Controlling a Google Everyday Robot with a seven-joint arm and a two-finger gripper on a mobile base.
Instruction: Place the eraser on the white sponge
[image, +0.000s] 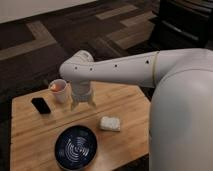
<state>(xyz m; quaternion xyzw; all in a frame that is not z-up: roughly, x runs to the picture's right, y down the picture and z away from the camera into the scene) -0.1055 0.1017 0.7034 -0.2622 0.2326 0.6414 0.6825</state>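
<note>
White cup (59, 90) stands between eraser (41, 105) and spread-fingered gripper (83, 105).

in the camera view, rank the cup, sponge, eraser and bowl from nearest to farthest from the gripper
The open gripper hangs over the middle of the table.
1. cup, right beside it, picture left
2. sponge, toward the front right
3. eraser, far left, and bowl, at the front edge: too close to call
</note>
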